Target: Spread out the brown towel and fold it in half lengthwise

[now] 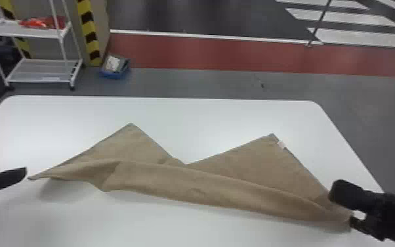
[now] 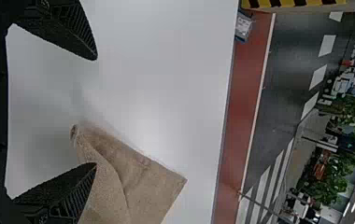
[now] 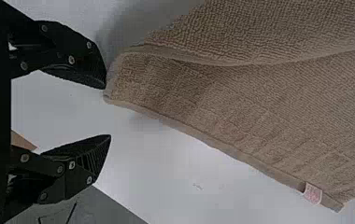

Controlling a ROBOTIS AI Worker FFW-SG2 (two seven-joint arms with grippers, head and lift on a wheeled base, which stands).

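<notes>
The brown towel [image 1: 206, 184] lies skewed across the white table, two corners pointing to the far side and its near part folded over in a long band. My left gripper [image 1: 26, 174] is off the towel's left tip. In the left wrist view the fingers of my left gripper [image 2: 96, 112] stand wide apart, and the towel's corner [image 2: 119, 172] lies by the lower one. My right gripper [image 1: 341, 207] is at the towel's right end. The right wrist view has my right gripper [image 3: 108, 112] open, its upper fingertip against or very close to the towel's corner [image 3: 133, 79].
The white table [image 1: 206, 115] extends beyond the towel on its far side. Past it on the floor are a white shelf rack [image 1: 39, 70] and a blue bin [image 1: 116, 67]. A small white tag [image 1: 281, 144] sits on the towel's right edge.
</notes>
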